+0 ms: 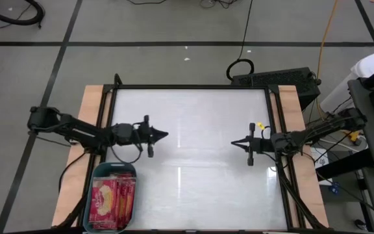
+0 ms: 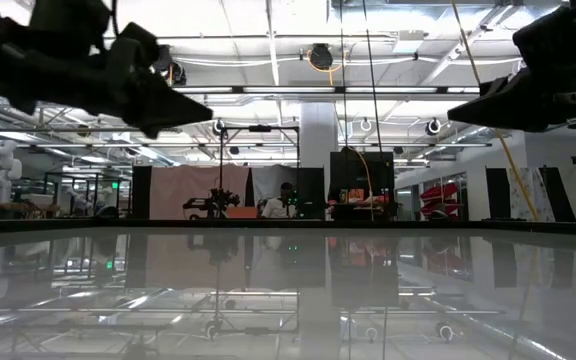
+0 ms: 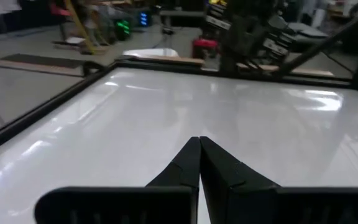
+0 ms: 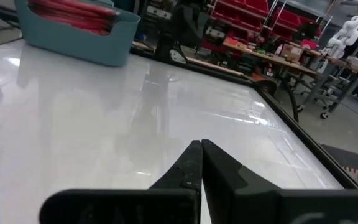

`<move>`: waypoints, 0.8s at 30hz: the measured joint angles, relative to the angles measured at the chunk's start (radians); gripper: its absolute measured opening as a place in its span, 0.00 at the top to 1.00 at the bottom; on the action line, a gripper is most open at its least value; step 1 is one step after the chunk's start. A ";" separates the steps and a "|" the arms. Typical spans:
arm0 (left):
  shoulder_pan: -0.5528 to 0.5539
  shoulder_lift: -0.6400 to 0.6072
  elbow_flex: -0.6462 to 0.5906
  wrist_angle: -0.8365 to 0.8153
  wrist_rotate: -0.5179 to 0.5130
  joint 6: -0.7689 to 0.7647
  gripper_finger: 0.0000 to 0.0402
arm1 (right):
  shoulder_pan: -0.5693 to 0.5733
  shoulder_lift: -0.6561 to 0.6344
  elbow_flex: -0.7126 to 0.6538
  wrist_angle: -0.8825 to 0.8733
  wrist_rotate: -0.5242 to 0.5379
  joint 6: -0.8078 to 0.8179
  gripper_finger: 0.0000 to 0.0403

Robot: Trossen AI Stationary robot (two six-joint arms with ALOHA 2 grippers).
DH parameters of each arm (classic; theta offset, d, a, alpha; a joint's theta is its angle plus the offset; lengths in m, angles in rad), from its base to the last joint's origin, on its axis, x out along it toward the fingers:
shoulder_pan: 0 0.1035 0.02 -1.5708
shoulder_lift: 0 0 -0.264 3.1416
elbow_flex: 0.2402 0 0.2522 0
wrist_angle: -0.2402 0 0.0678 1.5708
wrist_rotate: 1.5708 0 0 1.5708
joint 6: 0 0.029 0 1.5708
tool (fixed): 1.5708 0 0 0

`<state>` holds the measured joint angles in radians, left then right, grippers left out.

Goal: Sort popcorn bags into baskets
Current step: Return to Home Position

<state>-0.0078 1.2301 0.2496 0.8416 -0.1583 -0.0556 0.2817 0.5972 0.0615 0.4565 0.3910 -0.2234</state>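
1. Bags: all the popcorn bags [image 1: 112, 198] are in the teal bin [image 1: 88, 195], packed side by side, red w/ yellow print up. From the right wrist view their red edges [image 4: 73, 12] poke just over the bin's rim [image 4: 73, 46].
2. Bin is at the near-left corner of the white table [image 1: 193, 188], right by the black frame rail [image 1: 193, 86] that runs round the top.
3. Left gripper [image 1: 164, 135] hangs over the left half of the table, just far side of the bin and apart from it, tip aimed at the middle. Fingers [image 3: 188, 162] are pressed together to a point, gripping nothing.
4. Right gripper [image 1: 234, 143] mirrors it over the right half, tip facing left. Same deal: fingers [image 4: 191, 165] touching, nothing between them.
5. The 2 tips face each other, well apart.
6. Other stuff:
   - a cable loop [image 1: 125, 156] droops off the left arm between gripper and bin
   - small yellow bit [image 1: 260, 125] just far side of the right gripper, can't tell what
   - wood boards [image 1: 89, 97] down both table sides
   - black box [image 1: 274, 78] on the floor past the far-right corner, plus a coiled black cable [image 1: 241, 67] beside it
7. Bkgd in the right wrist view: shelves w/ red bins [image 4: 272, 22] and a white robot figure [image 4: 353, 28], well off the table.
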 joint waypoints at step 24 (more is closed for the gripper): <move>-0.206 -0.403 -0.240 -0.014 -0.238 0.087 0.98 | 0.001 -0.114 -0.020 -0.054 0.051 0.054 1.00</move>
<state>-0.2134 0.8275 0.0093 0.8275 -0.3965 0.0318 0.2829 0.4836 0.0410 0.4025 0.4419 -0.1692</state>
